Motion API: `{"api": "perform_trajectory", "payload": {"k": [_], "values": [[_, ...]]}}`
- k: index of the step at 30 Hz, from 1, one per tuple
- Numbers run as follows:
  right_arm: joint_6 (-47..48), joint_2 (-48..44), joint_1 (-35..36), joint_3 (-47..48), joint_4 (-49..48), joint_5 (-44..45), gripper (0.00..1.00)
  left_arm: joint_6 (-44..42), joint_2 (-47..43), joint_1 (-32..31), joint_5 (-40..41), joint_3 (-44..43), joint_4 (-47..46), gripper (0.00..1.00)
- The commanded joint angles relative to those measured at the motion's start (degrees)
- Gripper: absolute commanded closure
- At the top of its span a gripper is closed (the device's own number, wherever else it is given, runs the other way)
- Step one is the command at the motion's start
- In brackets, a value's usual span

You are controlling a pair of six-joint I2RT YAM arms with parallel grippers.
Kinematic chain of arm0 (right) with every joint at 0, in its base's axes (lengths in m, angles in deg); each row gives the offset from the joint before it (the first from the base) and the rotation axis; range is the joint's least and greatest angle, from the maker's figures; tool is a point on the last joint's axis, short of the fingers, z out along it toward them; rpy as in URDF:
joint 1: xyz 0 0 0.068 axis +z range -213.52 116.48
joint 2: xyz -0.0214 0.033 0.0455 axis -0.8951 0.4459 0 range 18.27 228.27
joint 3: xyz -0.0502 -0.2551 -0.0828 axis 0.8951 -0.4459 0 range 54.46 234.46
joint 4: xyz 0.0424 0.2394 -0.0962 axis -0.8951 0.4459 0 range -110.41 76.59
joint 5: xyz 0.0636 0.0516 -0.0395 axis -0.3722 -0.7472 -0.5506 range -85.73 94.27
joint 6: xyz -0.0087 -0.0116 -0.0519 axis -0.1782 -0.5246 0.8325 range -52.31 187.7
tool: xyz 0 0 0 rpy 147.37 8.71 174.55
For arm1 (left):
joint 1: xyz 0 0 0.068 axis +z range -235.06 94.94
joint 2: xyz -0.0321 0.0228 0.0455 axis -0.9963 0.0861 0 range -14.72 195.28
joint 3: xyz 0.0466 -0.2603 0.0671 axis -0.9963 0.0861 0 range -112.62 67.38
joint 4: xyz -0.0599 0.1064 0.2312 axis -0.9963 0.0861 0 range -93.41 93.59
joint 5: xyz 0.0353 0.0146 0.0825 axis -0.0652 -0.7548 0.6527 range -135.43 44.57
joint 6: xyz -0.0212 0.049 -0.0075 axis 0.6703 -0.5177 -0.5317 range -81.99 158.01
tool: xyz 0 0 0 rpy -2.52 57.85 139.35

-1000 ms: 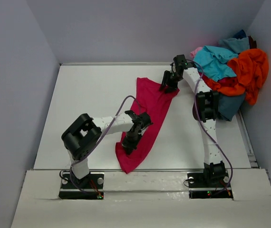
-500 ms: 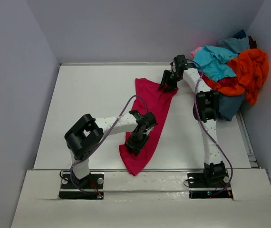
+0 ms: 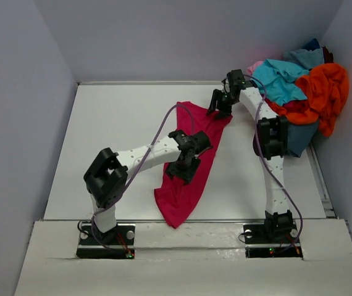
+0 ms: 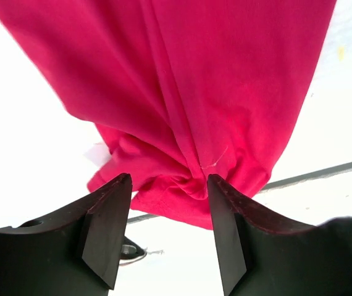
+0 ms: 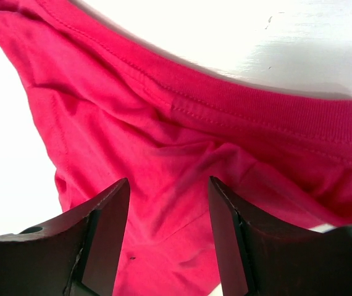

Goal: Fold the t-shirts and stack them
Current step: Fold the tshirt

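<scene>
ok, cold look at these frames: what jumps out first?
The crimson t-shirt comes first. It lies as a long rumpled strip from the far side of the table to its near edge, with the left hand over its middle and the right hand at its far end, both open. Next is the bright pile of t-shirts, orange and turquoise on top, heaped in the far right corner.
</scene>
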Motion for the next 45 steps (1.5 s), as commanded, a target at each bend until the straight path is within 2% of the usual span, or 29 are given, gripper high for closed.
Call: {"api": "perform_trajectory", "payload": {"k": [1, 5, 7, 9, 10, 14, 20, 28, 37, 45], "values": [[0.2, -7.0, -0.3, 1.2, 0.4, 0.3, 0.4, 1.3, -3.3, 2.1, 7.2, -5.2, 3.6, 0.36], [-0.2, -9.5, -0.3, -0.8, 1.2, 2.1, 0.39, -0.4, -1.8, 6.7, 11.2, -8.8, 1.5, 0.35], [-1.0, -10.9, -0.3, -2.5, 3.7, 3.5, 0.39, -1.8, 0.8, 10.5, 13.4, -13.7, 0.6, 0.35], [-1.0, -12.2, 0.3, -3.3, 4.0, 4.3, 0.39, -2.9, 3.2, 11.4, 14.2, -15.4, 0.2, 0.35], [-1.2, -13.1, 0.4, -6.2, 4.2, 5.0, 0.39, -3.4, 4.7, 13.1, 14.0, -19.4, 0.0, 0.35], [-3.4, -19.3, 0.9, -17.1, 1.8, 7.0, 0.4, -6.6, 13.9, 17.2, 11.3, -31.5, -1.3, 0.35], [-5.4, -24.5, 1.4, -26.7, -1.6, 6.7, 0.42, -9.2, 23.6, 21.1, 7.3, -40.3, -4.0, 0.36], [-7.5, -26.9, 3.0, -32.6, -3.5, 5.8, 0.45, -10.4, 28.8, 26.9, 0.4, -48.6, -8.0, 0.37], [-9.0, -25.3, 4.1, -32.9, -3.5, 6.1, 0.48, -13.1, 29.4, 28.6, -9.5, -49.3, -13.8, 0.37], [-9.7, -23.9, 5.2, -29.8, -2.5, 6.6, 0.49, -12.2, 27.4, 29.7, -29.4, -41.8, -22.7, 0.37]]}}
